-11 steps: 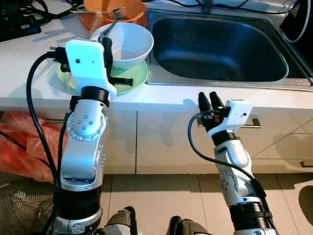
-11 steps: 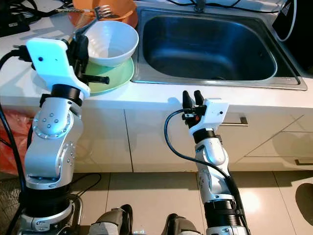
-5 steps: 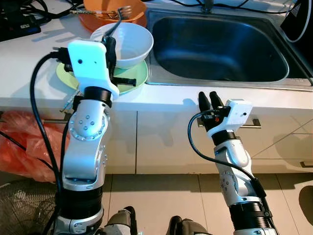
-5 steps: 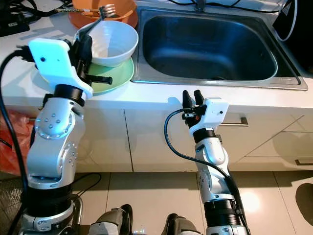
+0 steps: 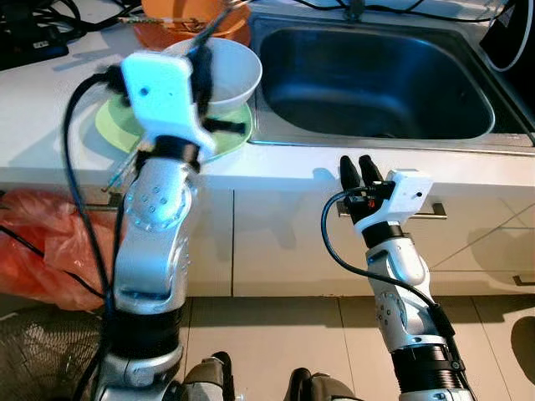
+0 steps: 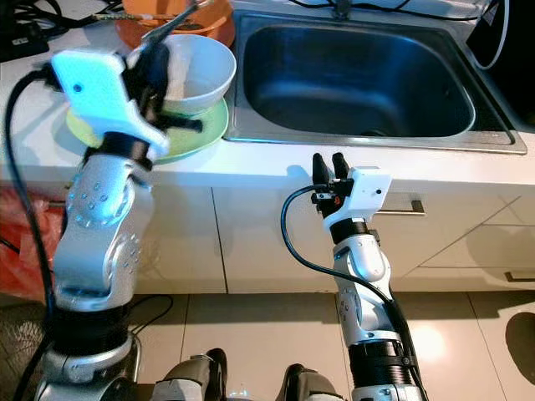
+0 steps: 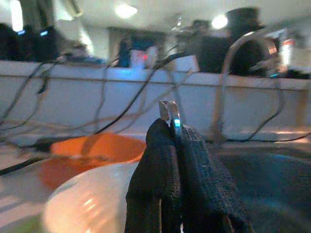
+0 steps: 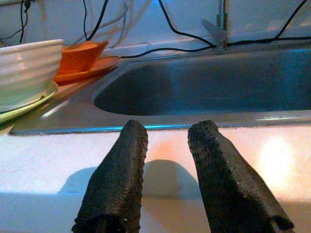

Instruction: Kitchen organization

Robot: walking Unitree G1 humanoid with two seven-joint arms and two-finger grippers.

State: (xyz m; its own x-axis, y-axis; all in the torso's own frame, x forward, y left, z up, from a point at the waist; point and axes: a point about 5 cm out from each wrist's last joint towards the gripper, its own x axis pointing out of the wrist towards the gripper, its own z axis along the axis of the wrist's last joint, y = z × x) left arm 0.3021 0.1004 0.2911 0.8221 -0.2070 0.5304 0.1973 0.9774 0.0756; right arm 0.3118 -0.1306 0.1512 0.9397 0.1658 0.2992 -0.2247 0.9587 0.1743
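My left gripper (image 5: pixel 201 68) is raised over the near rim of a white bowl (image 5: pixel 236 73) and is shut on a metal fork (image 6: pixel 174 22). In the left wrist view the fork's thin handle (image 7: pixel 169 112) sticks up between the closed fingers (image 7: pixel 160 160). The fork slants up toward an orange bowl (image 5: pixel 167 32) behind. Under the white bowl lies a green plate (image 5: pixel 110 125) on the white counter. My right gripper (image 5: pixel 358 171) stands open, pointing forward just in front of the counter edge, with nothing between its fingers (image 8: pixel 121 174).
A steel sink (image 5: pixel 376 83) lies to the right of the bowls, its tap (image 8: pixel 217 26) at the back. Black cables (image 5: pixel 50 17) run along the counter's back left. An orange plastic bag (image 5: pixel 33 242) hangs against the cupboard front at left. A cupboard handle (image 5: pixel 435 209) is by my right wrist.
My left arm has swung up and to the right with the fork, now blurred in motion over the white bowl. The right arm has not moved.
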